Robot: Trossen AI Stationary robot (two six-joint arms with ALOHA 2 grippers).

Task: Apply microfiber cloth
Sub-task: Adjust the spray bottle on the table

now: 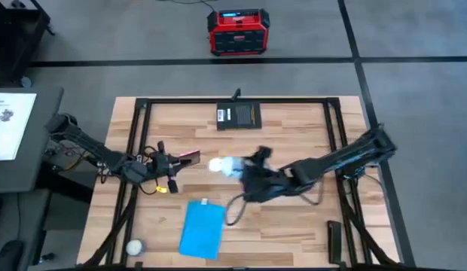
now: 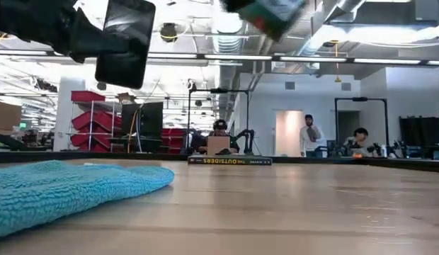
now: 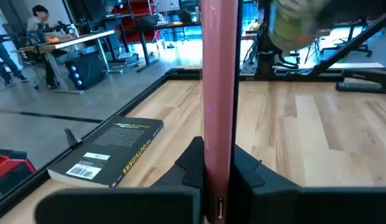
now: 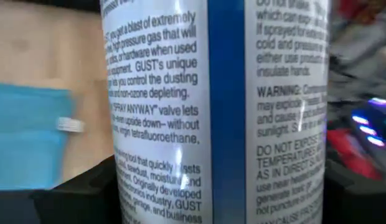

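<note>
Microfiber cloth [image 1: 201, 228] lay flat, lower centre of the high view, untouched. Left gripper [image 1: 175, 159] clamped the pink phone [image 1: 188, 156] edgewise; right gripper [image 1: 247, 175] clasped a duster can [image 1: 224, 166] (mid-air). Risk: with both jaws occupied, reaching for the cloth could drop either item.

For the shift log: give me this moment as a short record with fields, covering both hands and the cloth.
left hand: above the table's left half, shut on the pink-backed phone, held edge-on
right hand: mid-table, shut on a duster can
microfiber cloth: flat on the table near the front edge, untouched, white tag showing
book: at the table's far edge
</note>
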